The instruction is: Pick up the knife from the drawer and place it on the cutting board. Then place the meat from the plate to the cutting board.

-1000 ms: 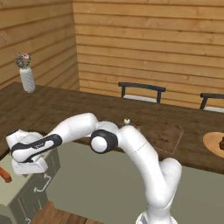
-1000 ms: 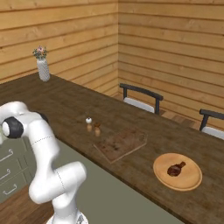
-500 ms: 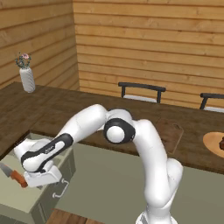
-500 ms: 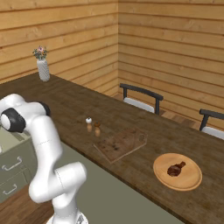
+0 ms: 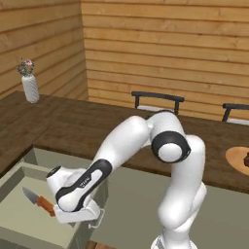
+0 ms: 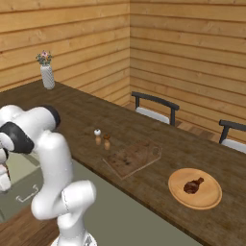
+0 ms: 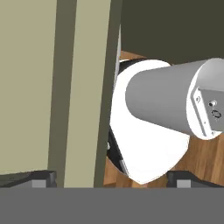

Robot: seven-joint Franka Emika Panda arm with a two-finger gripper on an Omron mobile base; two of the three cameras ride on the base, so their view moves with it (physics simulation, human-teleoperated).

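Your gripper [image 7: 111,180] is spread wide and holds nothing — in the hand view its two dark tips sit far apart at the bottom, one over the pale drawer wall and one over the floor side. In the left base view the hand hangs low over the front edge of the open drawer [image 5: 29,219], right by the small silver bar handle [image 5: 96,220].

The relation that matters: the knife [image 5: 39,201] lies flat on the drawer floor, just beside the hand and to its left in that view, a little further back into the drawer. Its long axis runs on a diagonal, grey blade pointing up-left toward the drawer's back corner, orange-red handle toward the hand. So the handle is the near end, and I judge you need a short shift inward plus a wrist turn so the jaws close across the handle, not along it. The hand looks tilted toward the drawer front now, so expect to re-level it before descending.

The rest waits on the counter, well apart from the drawer: the cutting board [image 6: 132,158] lies near the two small shakers [image 6: 102,139], and the meat [image 6: 193,185] sits on the plate [image 6: 211,200] further right.
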